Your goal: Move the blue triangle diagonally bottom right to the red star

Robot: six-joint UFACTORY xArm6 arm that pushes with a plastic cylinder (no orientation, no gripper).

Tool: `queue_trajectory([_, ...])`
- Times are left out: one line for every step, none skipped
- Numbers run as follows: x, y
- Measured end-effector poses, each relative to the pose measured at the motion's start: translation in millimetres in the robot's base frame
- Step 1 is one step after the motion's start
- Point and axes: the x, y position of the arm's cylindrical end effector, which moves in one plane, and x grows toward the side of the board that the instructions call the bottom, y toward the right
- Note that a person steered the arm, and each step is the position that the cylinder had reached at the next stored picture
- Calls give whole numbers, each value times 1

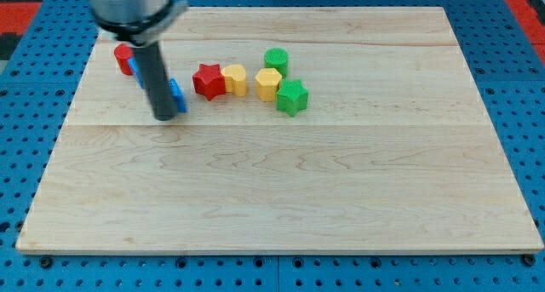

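Pale wooden board surface [281, 181] on a blue pegboard. My tip [165, 117] is moving at the view's left, touching a small blue block [177, 94], most likely the blue triangle, mostly hidden behind my rod. No gripper here, just the rod, so nothing opens or closes. Red star-shaped block [209, 80] lies just to the view's right of the blue one, slightly higher. Judgement: the triangle must end below-right of the star, so I push rightward, passing beneath it.

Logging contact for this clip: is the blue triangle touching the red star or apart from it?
Apart. Bare wood shows between the blue triangle and the red star; my tip is against the triangle's left.
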Motion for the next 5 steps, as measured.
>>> queue_trajectory([-17, -39])
queue_trajectory([-25, -12])
queue_trajectory([-34, 51])
queue_trajectory([-34, 101])
queue_trajectory([-44, 72])
